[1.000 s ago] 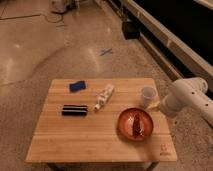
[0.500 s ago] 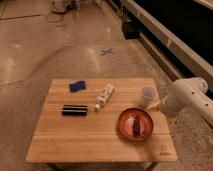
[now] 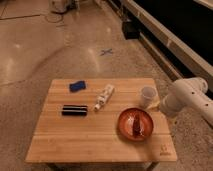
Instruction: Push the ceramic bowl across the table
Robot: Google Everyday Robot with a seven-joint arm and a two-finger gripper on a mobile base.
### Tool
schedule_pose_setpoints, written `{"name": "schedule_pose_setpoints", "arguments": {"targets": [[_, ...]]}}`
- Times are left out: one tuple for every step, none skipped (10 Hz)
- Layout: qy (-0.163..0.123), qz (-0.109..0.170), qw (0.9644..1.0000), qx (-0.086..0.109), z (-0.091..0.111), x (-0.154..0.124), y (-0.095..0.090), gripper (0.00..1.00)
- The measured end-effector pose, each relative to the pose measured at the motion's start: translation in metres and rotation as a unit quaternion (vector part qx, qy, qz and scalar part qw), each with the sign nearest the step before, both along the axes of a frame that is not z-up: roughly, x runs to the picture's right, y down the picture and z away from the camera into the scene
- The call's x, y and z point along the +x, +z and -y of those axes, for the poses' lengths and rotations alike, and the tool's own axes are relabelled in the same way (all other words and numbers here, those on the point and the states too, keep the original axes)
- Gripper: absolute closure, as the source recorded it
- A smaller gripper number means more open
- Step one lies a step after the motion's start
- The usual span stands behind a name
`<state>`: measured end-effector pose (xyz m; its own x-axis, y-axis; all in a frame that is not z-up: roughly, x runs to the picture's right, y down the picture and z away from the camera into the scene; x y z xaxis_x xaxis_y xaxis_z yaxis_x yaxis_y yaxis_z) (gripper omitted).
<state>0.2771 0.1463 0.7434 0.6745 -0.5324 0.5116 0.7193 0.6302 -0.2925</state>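
Observation:
The ceramic bowl is a shallow orange-red dish with a dark patch at its centre. It sits on the right part of the wooden table, near the front. My white arm comes in from the right. My gripper is at the table's right edge, just beyond the bowl's far right rim and beside a small white cup. The arm hides most of the gripper.
A white tube lies at the table's middle, a black oblong item to its left, and a blue item at the back left. A dark logo marks the front right corner. A blue X marks the floor.

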Motion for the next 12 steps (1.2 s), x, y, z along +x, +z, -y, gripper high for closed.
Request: {"name": "schedule_pose_setpoints", "arguments": {"targets": [[0.0,0.0,1.0,0.0,0.0,0.0,0.0,0.2],[0.0,0.0,1.0,0.0,0.0,0.0,0.0,0.2],[0.0,0.0,1.0,0.0,0.0,0.0,0.0,0.2],[0.0,0.0,1.0,0.0,0.0,0.0,0.0,0.2],[0.0,0.0,1.0,0.0,0.0,0.0,0.0,0.2],[0.0,0.0,1.0,0.0,0.0,0.0,0.0,0.2],[0.0,0.0,1.0,0.0,0.0,0.0,0.0,0.2],[0.0,0.0,1.0,0.0,0.0,0.0,0.0,0.2],[0.0,0.0,1.0,0.0,0.0,0.0,0.0,0.2],[-0.001,0.0,1.0,0.0,0.0,0.0,0.0,0.2],[-0.007,0.003,1.0,-0.001,-0.004,0.0,0.002,0.2],[-0.015,0.01,0.9998,-0.003,-0.013,-0.002,0.006,0.2]]}}
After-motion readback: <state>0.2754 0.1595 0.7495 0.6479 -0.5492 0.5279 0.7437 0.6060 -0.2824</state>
